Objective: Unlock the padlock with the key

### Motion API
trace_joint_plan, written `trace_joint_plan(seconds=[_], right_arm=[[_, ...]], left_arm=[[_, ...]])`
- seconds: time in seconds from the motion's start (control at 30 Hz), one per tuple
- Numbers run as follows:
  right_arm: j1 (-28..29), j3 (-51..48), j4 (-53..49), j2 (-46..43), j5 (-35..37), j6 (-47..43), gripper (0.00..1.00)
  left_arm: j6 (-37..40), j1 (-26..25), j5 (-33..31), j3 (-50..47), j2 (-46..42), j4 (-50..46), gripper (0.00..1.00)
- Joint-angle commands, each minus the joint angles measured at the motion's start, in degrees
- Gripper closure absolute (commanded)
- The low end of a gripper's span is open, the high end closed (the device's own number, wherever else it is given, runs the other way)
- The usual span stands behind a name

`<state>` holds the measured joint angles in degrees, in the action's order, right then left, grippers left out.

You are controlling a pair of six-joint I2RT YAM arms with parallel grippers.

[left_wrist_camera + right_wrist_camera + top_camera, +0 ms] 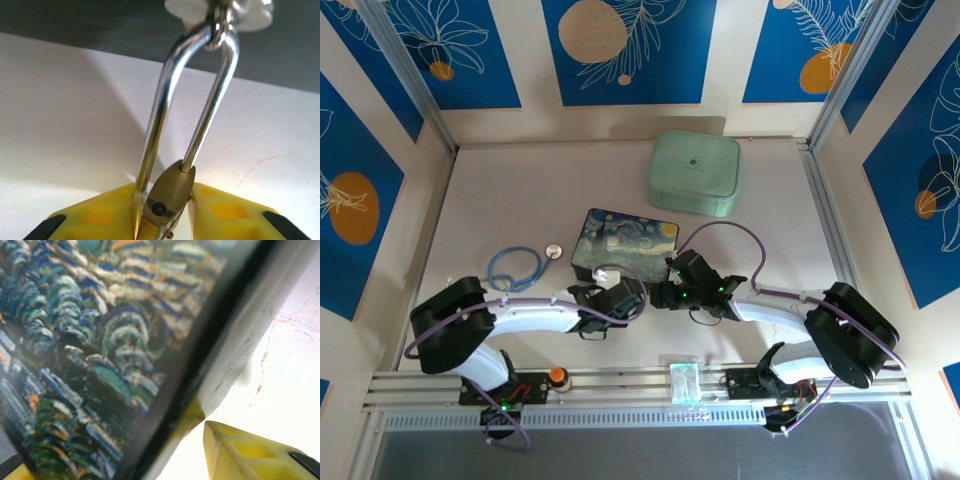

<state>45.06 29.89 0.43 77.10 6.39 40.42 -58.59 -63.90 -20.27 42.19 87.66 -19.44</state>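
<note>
Together, our two arms fold inward to the near edge of the starry tin (625, 240). Our left gripper (620, 297) pinches the padlock (170, 192) by its brass body; whether our right gripper (668, 293) clamps the tin we cannot tell. Tin and mint case (694, 173) sit closed.

Counting the things on the worktop (520, 190)
One padlock (170, 192), one painted tin (620, 238), one green box (693, 173), one stethoscope (515, 268), and two robot hands: the left hand (619, 295) and the right hand (666, 294).
</note>
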Motion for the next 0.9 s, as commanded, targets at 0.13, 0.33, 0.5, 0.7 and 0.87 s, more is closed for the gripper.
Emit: trace_joint_plan(seconds=[0.13,0.33,0.5,0.7,0.87], right_arm=[[0.3,-0.3,0.0,-0.3,1.1,0.9,0.53],[0.3,-1.6,0.6,-1.3,1.1,1.4,0.53],[0.1,-2.9,1.6,-1.7,1.0,2.0,0.53],[0.0,-3.2,2.1,-1.6,0.7,2.3,0.53],[0.0,-3.4,2.8,-1.5,0.6,2.3,0.53]], left_arm=[[4.7,-2.2,-8.9,5.0,3.2,-9.3,0.71],[6.7,-4.3,-11.7,8.5,5.9,-11.4,0.72],[6.5,-7.2,-15.2,13.7,9.8,-17.7,0.78],[5.3,-8.4,-15.1,17.1,13.2,-21.4,0.78],[5.6,-8.7,-13.8,16.5,12.5,-19.8,0.78]])
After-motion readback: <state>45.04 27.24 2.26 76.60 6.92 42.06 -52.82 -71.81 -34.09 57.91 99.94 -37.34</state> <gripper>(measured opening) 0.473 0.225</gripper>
